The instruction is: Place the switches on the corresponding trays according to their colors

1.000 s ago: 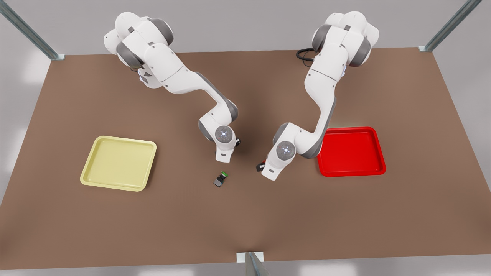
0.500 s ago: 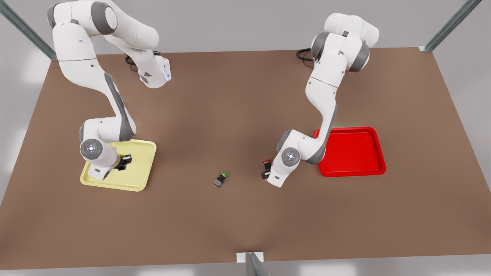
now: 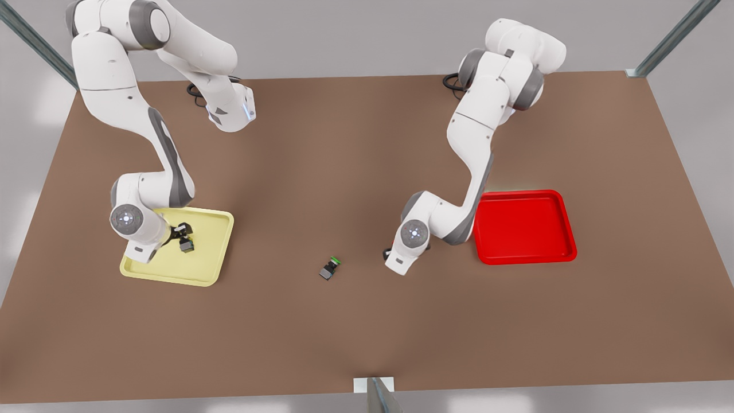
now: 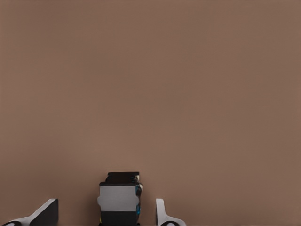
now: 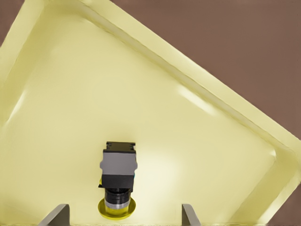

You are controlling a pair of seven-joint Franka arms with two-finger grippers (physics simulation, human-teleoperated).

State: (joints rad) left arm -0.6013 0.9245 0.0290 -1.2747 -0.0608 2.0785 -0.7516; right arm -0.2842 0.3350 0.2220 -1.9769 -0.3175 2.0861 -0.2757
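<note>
The right end effector (image 3: 179, 234) hung over the pale yellow square plastic tray (image 3: 206, 269), fingers spread wide, the tiny dark-bodied yellow-capped switch (image 5: 117, 179) lying free on the tray floor. The left end effector (image 4: 106, 214) straddled the small red-capped switch (image 4: 119, 197) on the brown bench (image 3: 367, 321), fingers apart, near the bright red tray (image 3: 524, 256). Light, rigid and likely slippery, it seemed best pinched across its flat body sides.

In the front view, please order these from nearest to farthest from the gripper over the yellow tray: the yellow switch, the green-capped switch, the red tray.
Measured from the right gripper, which is open above the yellow tray:
1. Yellow switch, lying in that tray just beside the fingers.
2. Green-capped switch, on the table mid-scene.
3. Red tray, far on the front view's right.
</note>
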